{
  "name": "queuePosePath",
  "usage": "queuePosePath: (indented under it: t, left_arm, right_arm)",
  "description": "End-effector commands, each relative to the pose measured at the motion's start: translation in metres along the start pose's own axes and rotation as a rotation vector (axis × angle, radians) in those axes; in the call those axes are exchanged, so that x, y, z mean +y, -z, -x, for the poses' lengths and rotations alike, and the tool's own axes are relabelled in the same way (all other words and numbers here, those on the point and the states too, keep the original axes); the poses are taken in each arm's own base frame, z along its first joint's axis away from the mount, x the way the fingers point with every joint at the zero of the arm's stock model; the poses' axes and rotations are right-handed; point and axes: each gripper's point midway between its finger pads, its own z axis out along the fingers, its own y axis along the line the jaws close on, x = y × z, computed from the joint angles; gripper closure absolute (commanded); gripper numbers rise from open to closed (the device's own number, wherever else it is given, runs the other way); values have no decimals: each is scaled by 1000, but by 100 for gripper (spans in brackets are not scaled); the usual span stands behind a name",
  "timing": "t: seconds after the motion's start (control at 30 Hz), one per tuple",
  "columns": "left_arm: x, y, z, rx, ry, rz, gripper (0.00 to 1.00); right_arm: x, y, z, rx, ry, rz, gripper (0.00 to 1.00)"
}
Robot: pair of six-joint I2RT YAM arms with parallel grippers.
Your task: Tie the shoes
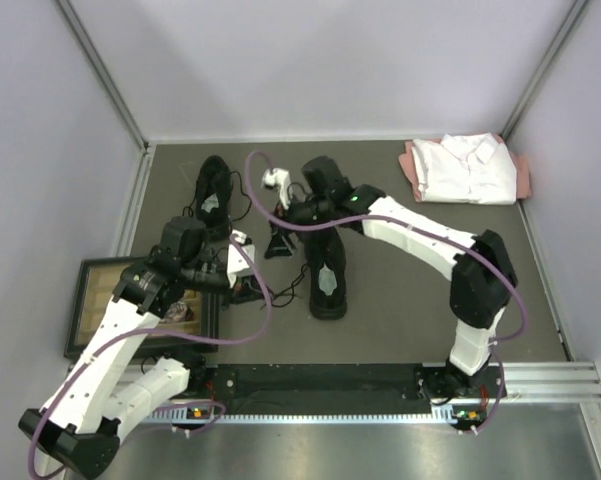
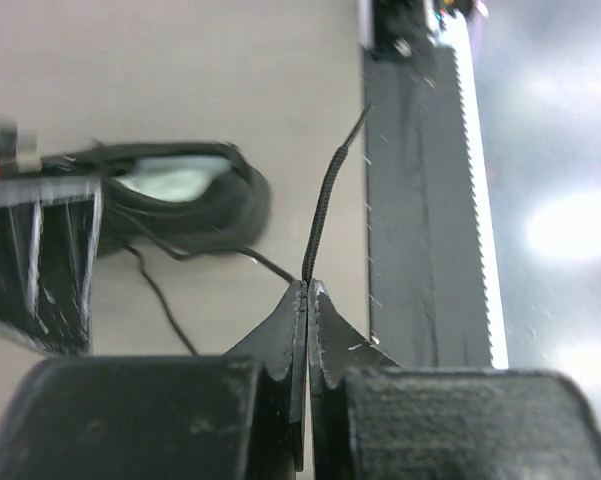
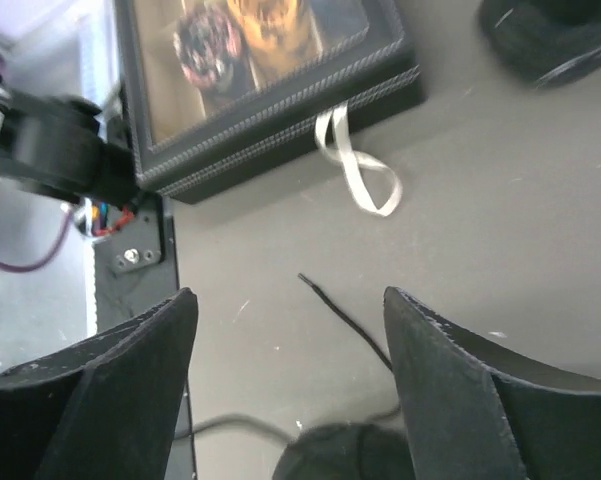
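Lace [image 2: 322,210] clenched in left pincer [image 2: 307,290] | right pincer [image 3: 288,296] released | shoe [image 2: 235,205] blurred, half-hidden

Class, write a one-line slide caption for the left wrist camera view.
Left gripper shut on a black shoelace near its tip, with a black shoe beyond.

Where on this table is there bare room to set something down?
The widest bare patch of table lies between the middle shoe and the right arm. A smaller one lies right of that arm, nearer than the shirt. It is crowded from the box to the middle shoe, where the other shoe, the lace and the left arm sit.
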Motion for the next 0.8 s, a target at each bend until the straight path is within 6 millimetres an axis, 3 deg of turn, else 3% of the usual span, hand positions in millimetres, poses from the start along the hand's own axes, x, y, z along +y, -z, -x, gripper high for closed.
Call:
queuePosePath:
  t: [0.0, 0.07, 0.13, 0.17, 0.23, 0.27, 0.3, 0.37, 0.4, 0.43, 0.47, 0.6, 0.7, 0.77]
  left_arm:
    - [45, -7, 34, -109, 80, 144, 100]
    - [67, -7, 49, -151, 120, 217, 100]
    - [99, -10, 48, -144, 183, 314, 100]
    - [114, -9, 57, -174, 205, 356, 100]
    - [151, -11, 48, -153, 295, 454, 100]
    - [165, -9, 57, -173, 317, 486, 100]
    - [183, -16, 44, -142, 373, 506, 100]
    - [213, -10, 47, -161, 439, 593, 100]
    - [230, -16, 33, -134, 488, 614, 100]
    - [243, -13, 30, -139, 513, 641, 100]
    - [253, -12, 30, -155, 546, 658, 100]
    - [287, -27, -5, -126, 650, 681, 100]
    - [295, -41, -33, -87, 723, 656, 100]
    - [299, -50, -56, -51, 790, 653, 100]
  right_arm:
    - [10, 84, 76, -197, 81, -45, 24]
    - [8, 109, 79, -220, 98, -86, 24]
    - [-9, 130, 65, -212, 67, -143, 24]
    - [-6, 144, 66, -226, 87, -163, 24]
    - [-20, 161, 46, -200, 33, -211, 24]
    - [-20, 171, 42, -201, 37, -231, 24]
    - [-21, 176, 32, -183, 15, -240, 24]
    - [-27, 184, 11, -148, 4, -270, 24]
    - [-21, 190, 8, -147, 26, -287, 24]
    - [-22, 189, -8, -116, 15, -300, 25]
    - [-19, 191, -13, -112, 33, -302, 25]
    - [-5, 191, -32, -89, 61, -276, 28]
    - [-2, 175, -52, -21, 115, -268, 32]
    - [9, 157, -54, 4, 192, -242, 34]
